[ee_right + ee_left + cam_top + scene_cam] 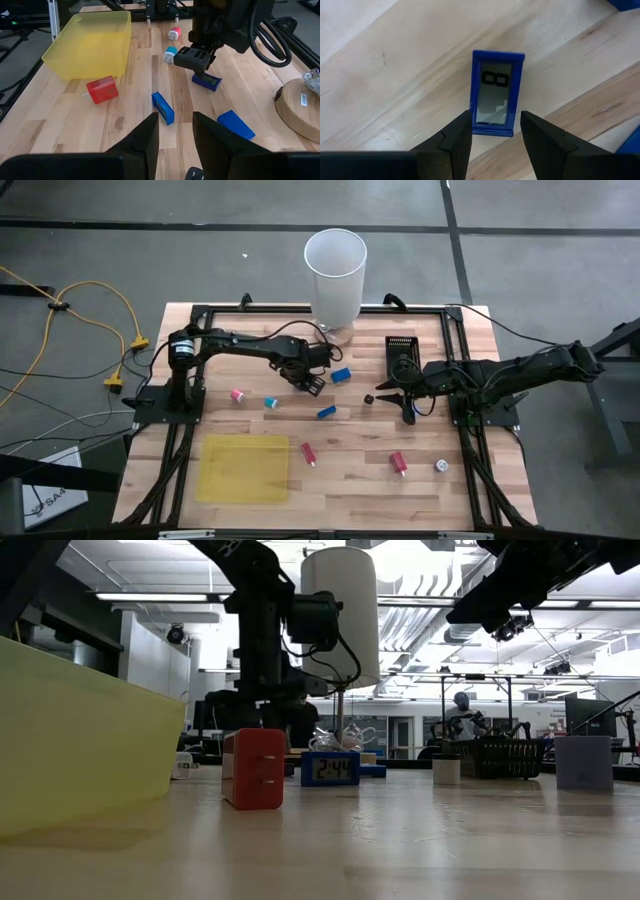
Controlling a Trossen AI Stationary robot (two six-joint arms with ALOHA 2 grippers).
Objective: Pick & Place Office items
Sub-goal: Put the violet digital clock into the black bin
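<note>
Left gripper point(495, 132) low over a small blue plastic clock with grey display point(495, 92), jaws half open on either side of its end, not clearly touching. Around it on the wooden counter point(360, 480): blue blocks point(163, 107), a red plug block point(101, 90), teal and pink pieces. Yellow plastic bin point(90, 45) apparently empty. Tall white cylinder point(335, 275) behind. Right gripper point(175, 132) hanging apart, jaws slightly open, holding nothing.

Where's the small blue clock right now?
The blue clock lies flat on the table, between the left end effector's open fingers. In the right wrist view it sits beyond the blue bar.
</note>
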